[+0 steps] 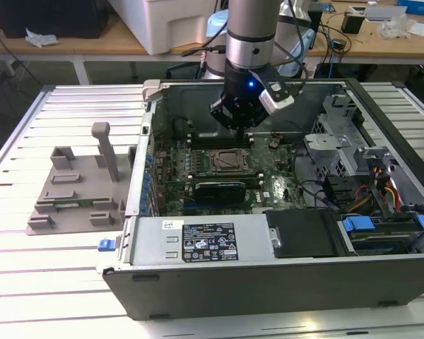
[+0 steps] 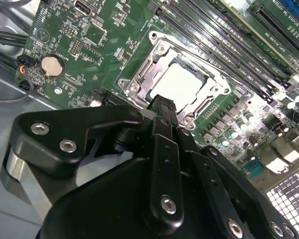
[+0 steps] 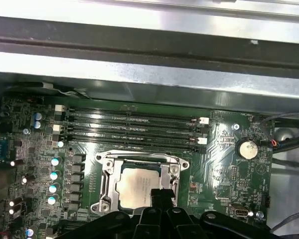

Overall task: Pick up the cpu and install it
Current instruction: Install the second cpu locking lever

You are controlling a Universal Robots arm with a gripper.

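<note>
Both wrist views show the cpu [image 3: 138, 187] seated flat in the socket [image 2: 175, 84], with the tool [image 2: 162, 103] just above it. The tool's fingers are closed; any lift should be straight up, square to the frame.

We see a silver-grey cylindrical arm [image 1: 250, 28] with a blue light, ending in a black gripper [image 2: 162, 107] whose linkages carry round silver screws.

Bright even light, glare on motherboard [image 2: 269, 107].
</note>
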